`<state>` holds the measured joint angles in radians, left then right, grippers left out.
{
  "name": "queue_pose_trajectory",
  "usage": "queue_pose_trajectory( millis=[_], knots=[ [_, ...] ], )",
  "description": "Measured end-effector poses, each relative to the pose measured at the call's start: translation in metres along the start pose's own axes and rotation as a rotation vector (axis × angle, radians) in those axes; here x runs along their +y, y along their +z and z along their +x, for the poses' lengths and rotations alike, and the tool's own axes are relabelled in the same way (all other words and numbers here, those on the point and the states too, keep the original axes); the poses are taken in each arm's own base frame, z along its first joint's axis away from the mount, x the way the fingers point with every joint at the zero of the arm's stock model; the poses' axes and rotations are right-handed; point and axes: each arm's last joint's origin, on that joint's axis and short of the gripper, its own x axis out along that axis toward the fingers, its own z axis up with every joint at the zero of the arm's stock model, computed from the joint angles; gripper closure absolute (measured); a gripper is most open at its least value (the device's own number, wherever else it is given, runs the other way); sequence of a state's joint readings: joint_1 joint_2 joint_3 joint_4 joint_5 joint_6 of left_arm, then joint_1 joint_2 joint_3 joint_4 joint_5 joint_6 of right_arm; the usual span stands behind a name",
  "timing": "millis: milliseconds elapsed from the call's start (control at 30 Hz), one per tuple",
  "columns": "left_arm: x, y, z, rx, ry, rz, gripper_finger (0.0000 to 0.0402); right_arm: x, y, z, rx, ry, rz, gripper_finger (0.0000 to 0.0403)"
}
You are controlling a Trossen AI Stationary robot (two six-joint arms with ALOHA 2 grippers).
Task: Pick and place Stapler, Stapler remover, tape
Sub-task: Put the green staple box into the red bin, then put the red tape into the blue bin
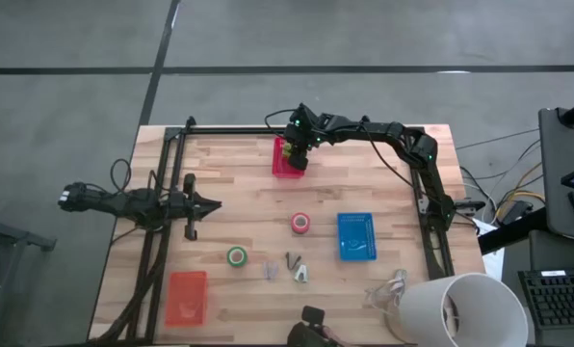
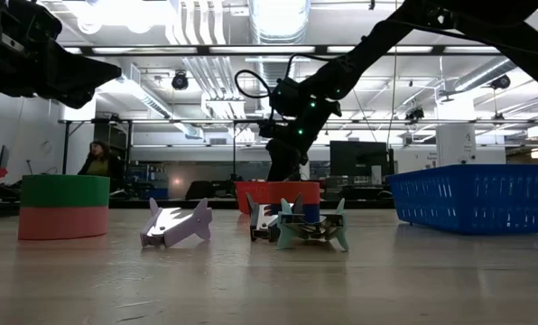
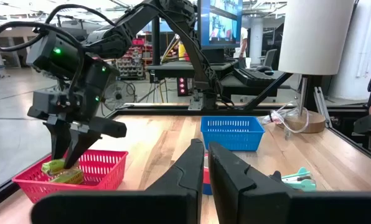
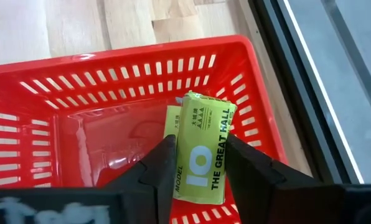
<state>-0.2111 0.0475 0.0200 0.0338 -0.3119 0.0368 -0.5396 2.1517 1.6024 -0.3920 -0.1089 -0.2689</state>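
The stapler (image 4: 203, 146) is a small yellow-green oblong pack with print on it. It sits inside the red basket (image 1: 278, 166) at the table's far edge, where my right gripper (image 4: 201, 168) is shut on it. A second yellow-green piece (image 4: 171, 121) lies beside it. The red-pink tape roll (image 1: 300, 224) and the green tape roll (image 1: 237, 256) lie flat mid-table. Small staple removers (image 1: 295, 263) rest near them. My left gripper (image 1: 215, 202) waits shut over the table's left side. My right gripper pinches the stapler between its two fingers (image 4: 162, 163), one on each long side (image 4: 226, 155). It comes from above, pointing down into the red basket, with the fingers along the pack's length. The pack is down inside the basket; whether it touches the floor I cannot tell.
A blue basket (image 1: 356, 236) stands right of the red-pink roll, and an orange-red tray (image 1: 186, 297) sits by the near left corner. A white lamp shade (image 1: 460, 308) stands at the near right corner. A black frame (image 1: 167, 193) runs along the table's sides.
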Motion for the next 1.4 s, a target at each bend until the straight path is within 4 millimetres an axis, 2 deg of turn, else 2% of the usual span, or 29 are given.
queue_pose_trajectory(
  millis=[700,967,1200,1400],
  knots=[
    [0.0,0.0,0.0,0.0,0.0,0.0,0.0376,0.0,0.001,-0.001,-0.01,0.005,-0.003,0.0226],
    [0.0,0.0,0.0,0.0,0.0,0.0,0.0376,0.004,0.008,-0.02,-0.023,0.003,0.021,0.0227],
    [0.0,0.0,0.0,0.001,0.0,0.001,0.0376,0.025,0.013,-0.038,0.018,0.042,0.021,0.0236],
    [0.0,0.0,0.0,0.0,0.0,0.0,0.0376,0.055,0.013,-0.04,0.084,0.094,-0.009,0.0243]
  ],
)
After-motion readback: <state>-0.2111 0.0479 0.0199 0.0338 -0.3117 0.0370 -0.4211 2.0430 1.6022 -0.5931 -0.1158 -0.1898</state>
